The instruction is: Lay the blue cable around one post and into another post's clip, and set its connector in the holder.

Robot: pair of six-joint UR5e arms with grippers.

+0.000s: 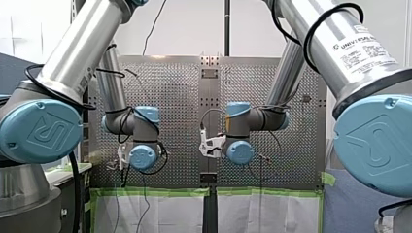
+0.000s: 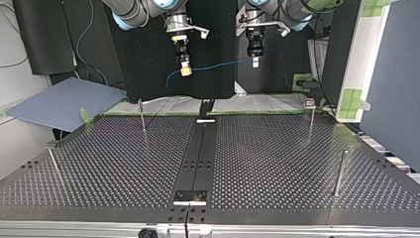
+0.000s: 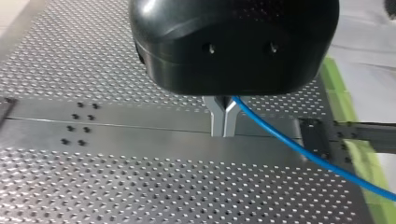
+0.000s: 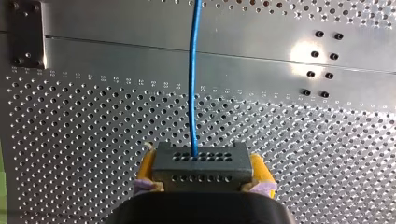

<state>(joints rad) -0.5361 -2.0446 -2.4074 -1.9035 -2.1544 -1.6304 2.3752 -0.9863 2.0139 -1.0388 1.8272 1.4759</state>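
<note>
Gripping a dark grey, boxy connector (image 4: 201,163) pierced with two rows of small holes, my right gripper (image 4: 203,179) clamps it between yellow pads (image 4: 145,165) above the worktop (image 4: 93,140). A thin, glossy blue cable (image 4: 193,93) leaves its middle and sags through midair to my left gripper (image 3: 224,123), metal fingers (image 3: 217,119) closed on it.

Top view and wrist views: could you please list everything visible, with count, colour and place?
Table: one, silver, below the arms.
Posts: four, metal, upright, two each side of centre strip.
Plate: one, black, strip's near end, top view.
Cable: one, blue, strung in the air above the table.
Connector: one, dark grey, at the cable's end.
Mat: one, blue, top view's left.
Left end effector: one, black, shut on cable.
Right end effector: one, yellow pads, shut on connector.
</note>
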